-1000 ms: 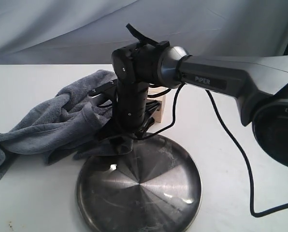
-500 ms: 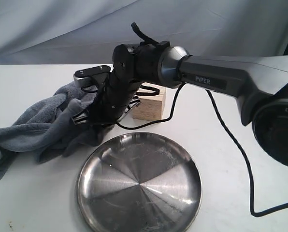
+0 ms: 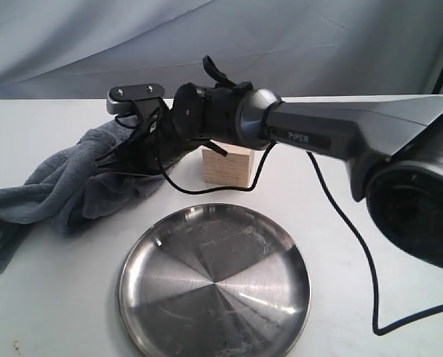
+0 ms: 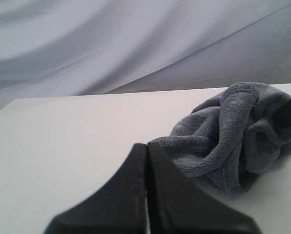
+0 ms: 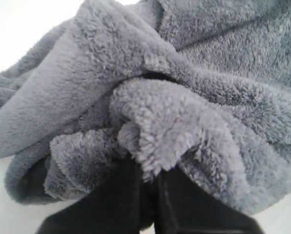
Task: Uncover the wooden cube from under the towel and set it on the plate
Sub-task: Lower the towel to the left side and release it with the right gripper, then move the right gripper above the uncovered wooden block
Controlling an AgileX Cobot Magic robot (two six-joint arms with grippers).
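Observation:
The wooden cube [image 3: 227, 165] stands uncovered on the white table, just behind the steel plate [image 3: 214, 286]. The blue-grey towel [image 3: 54, 190] lies bunched to the left of the cube. My right gripper [image 3: 116, 158] reaches across to the left and is shut on a fold of the towel [image 5: 184, 97]; in the right wrist view a tuft of cloth is pinched between the right gripper's [image 5: 149, 176] fingers. My left gripper [image 4: 146, 148] is shut with nothing in it, well above the table a little way from the towel [image 4: 228, 131]. It does not show in the exterior view.
The right arm [image 3: 333, 137] stretches over the table behind the plate, and its black cable [image 3: 355, 245] hangs down to the tabletop at the right. A grey cloth backdrop [image 3: 132, 44] hangs behind the table.
My right gripper closed on the towel and dragged it left, off the cube and away from the plate's rim. The cube now stands fully bare.

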